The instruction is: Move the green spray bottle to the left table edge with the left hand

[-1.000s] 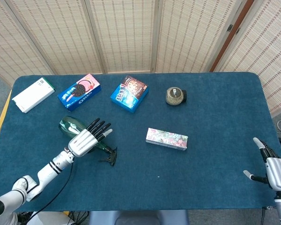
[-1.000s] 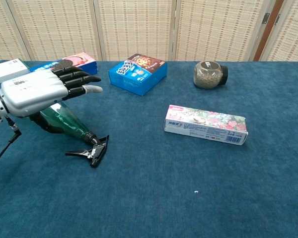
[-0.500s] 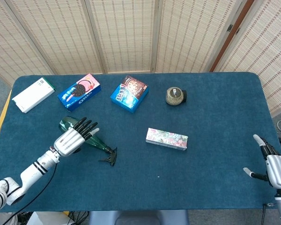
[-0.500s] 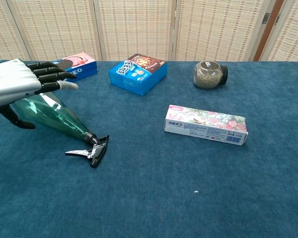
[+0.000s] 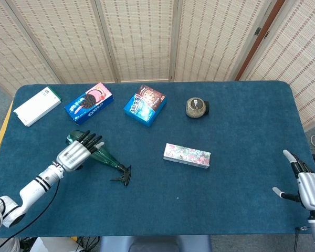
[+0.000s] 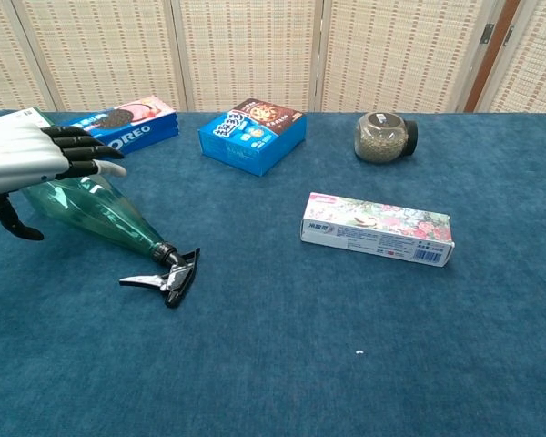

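Blue-clothed table (image 5: 241, 157) carries a translucent green spray bottle (image 6: 105, 216) lying flat near its left edge, black trigger (image 6: 168, 278) rightward; left hand (image 5: 73, 153) hovers over it, fingers spread, holding nothing.

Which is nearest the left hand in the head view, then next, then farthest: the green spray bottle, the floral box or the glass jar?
From the left hand:
1. Green spray bottle, lying right beside and under the fingers.
2. Floral box, mid-table to the right.
3. Glass jar, further right and toward the back.
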`<action>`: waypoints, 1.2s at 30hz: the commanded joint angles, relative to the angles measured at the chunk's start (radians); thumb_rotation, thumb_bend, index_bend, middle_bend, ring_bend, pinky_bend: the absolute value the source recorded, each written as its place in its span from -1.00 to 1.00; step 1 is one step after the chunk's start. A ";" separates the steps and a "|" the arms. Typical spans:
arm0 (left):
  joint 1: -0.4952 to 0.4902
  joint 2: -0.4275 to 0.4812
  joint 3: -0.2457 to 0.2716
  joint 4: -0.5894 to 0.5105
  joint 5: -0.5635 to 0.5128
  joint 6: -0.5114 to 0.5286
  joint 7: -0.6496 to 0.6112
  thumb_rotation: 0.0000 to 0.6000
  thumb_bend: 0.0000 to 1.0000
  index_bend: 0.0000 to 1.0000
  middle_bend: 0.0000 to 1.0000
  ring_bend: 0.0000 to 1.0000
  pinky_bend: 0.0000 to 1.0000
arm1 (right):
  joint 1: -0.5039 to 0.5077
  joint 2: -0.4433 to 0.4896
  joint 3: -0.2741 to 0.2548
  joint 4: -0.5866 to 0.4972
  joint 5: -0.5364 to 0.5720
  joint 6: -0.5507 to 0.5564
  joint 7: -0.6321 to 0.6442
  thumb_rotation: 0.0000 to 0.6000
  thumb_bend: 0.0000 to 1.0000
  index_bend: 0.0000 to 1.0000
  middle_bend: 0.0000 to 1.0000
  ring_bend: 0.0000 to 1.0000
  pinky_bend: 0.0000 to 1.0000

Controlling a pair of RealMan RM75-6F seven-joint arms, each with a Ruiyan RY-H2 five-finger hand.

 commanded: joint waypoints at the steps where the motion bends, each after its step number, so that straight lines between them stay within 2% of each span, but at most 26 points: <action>1: -0.007 0.030 -0.017 -0.050 -0.042 -0.046 0.049 1.00 0.08 -1.00 -1.00 -1.00 -1.00 | -0.002 0.000 -0.001 0.001 0.000 0.003 0.002 1.00 -1.00 -0.79 -0.69 -0.58 -0.18; 5: -0.007 0.046 -0.035 -0.083 -0.080 -0.072 0.086 1.00 0.68 -1.00 -1.00 -1.00 -1.00 | -0.005 -0.003 -0.003 0.004 0.002 0.003 0.006 1.00 -1.00 -0.79 -0.69 -0.58 -0.18; 9: -0.013 0.055 -0.054 -0.106 -0.119 -0.103 0.118 1.00 0.97 -1.00 -1.00 -1.00 -1.00 | -0.004 -0.007 -0.005 0.007 0.001 0.001 0.007 1.00 -1.00 -0.79 -0.69 -0.58 -0.18; 22: -0.021 0.082 -0.086 -0.179 -0.228 -0.181 0.236 1.00 1.00 -1.00 -1.00 -1.00 -1.00 | -0.003 -0.016 -0.009 0.013 0.001 -0.005 0.010 1.00 -1.00 -0.79 -0.69 -0.58 -0.18; 36: -0.038 0.079 -0.093 -0.182 -0.265 -0.210 0.300 1.00 1.00 -1.00 -1.00 -1.00 -1.00 | -0.005 -0.024 -0.014 0.017 0.002 -0.008 0.014 1.00 -1.00 -0.79 -0.69 -0.58 -0.18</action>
